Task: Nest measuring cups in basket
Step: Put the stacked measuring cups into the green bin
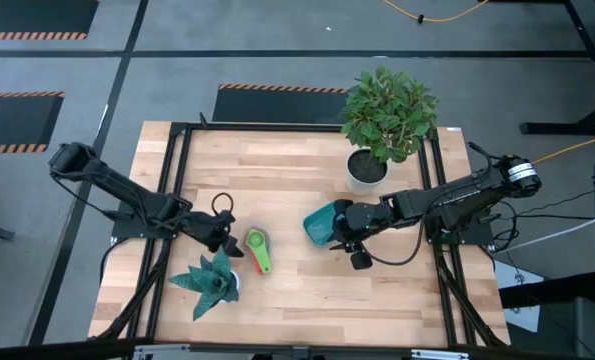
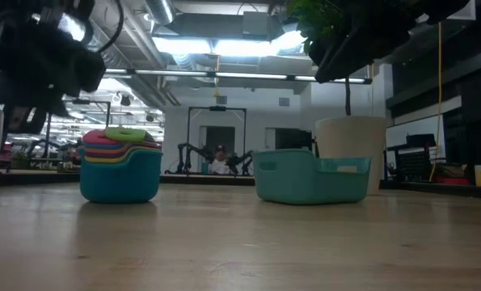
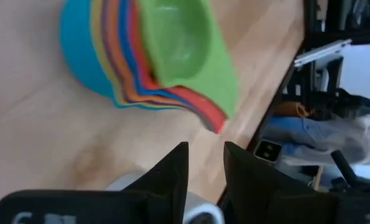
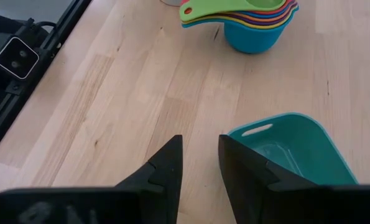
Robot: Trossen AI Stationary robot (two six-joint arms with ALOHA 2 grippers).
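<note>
At the left of the high view, the left gripper [image 1: 220, 240] hangs above the wooden bench [image 1: 297, 290], its fingers [image 3: 172, 171] narrow and holding nothing. Just right of it stands the nested stack of coloured plastic measuring cups [image 1: 256, 249], the green one on top. Further right, the right gripper [image 1: 349, 240] is just beside the small teal plastic basket [image 1: 322, 224], fingers narrow and empty.

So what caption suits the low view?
Nested measuring cups stand apart from the empty-looking teal basket on the table.
</note>
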